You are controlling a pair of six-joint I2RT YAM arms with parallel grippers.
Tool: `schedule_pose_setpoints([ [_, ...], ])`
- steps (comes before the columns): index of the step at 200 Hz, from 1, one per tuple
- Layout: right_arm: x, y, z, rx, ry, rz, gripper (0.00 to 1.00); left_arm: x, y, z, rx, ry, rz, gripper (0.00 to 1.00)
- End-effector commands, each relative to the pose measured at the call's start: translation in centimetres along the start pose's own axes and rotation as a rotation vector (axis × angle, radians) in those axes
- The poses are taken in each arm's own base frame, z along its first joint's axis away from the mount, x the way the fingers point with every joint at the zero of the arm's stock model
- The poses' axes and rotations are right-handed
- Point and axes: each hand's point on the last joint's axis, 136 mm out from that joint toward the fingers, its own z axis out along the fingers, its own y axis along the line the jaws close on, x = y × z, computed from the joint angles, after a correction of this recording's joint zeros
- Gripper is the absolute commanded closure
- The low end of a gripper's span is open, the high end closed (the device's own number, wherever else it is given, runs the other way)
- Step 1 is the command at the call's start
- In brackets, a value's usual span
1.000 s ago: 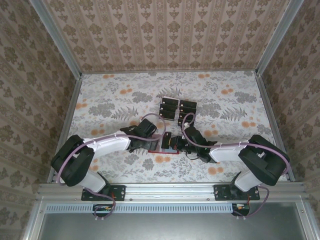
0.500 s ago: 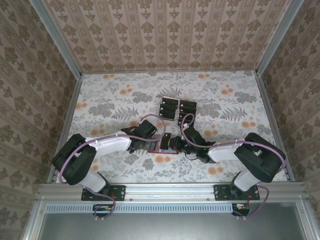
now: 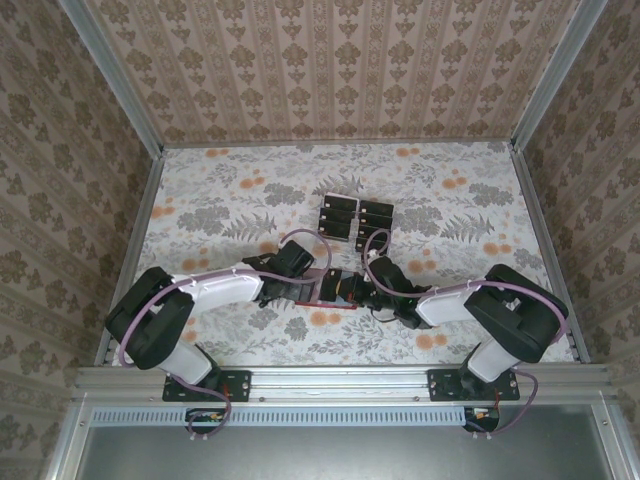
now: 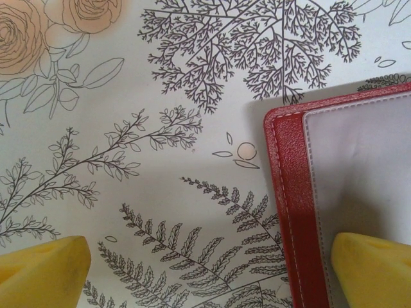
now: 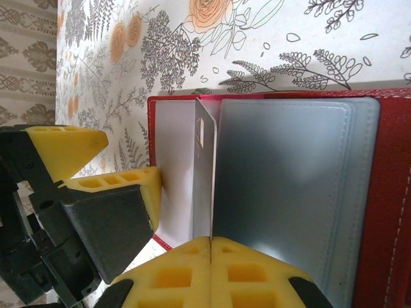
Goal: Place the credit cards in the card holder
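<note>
The card holder [image 3: 333, 304], a red wallet, lies open on the table between both grippers. In the right wrist view its red cover [image 5: 392, 192] frames greyish clear pockets [image 5: 282, 186]. My right gripper [image 5: 210, 247] is shut on one credit card [image 5: 204, 173], held on edge over the wallet's fold. My left gripper [image 4: 205, 276] is open and straddles the wallet's left border [image 4: 292, 192]: one yellow fingertip [image 4: 372, 269] is over the pale inner page, the other [image 4: 42, 273] over bare tablecloth. From above, the left gripper [image 3: 303, 286] and right gripper [image 3: 347, 290] nearly meet.
More black cards [image 3: 340, 216] stand in a clear tiered rack [image 3: 375, 214] just behind the wallet. The floral tablecloth [image 3: 220, 200] stretches to patterned walls on three sides, with metal rails along the edges.
The right arm's elbow has crept a little to the left, but the card has stayed over the wallet. The left arm has barely shifted.
</note>
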Motion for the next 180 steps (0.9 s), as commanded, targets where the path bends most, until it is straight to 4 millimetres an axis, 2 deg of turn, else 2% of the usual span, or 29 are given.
schedule_pose_setpoints([
  [1,0.9,-0.9,-0.1,0.007,0.023,0.03,1.0,2.2,1.1,0.9,-0.048,0.067,0.002,0.0],
  [83,1.4,-1.9,0.0,0.028,0.025,0.066,1.0,2.5,1.2,1.2,-0.05,0.075,0.0,0.0],
  [180,1.5,-1.6,1.0,0.014,0.045,0.076,1.0,2.5,1.1,1.5,-0.047,0.079,0.001,0.0],
])
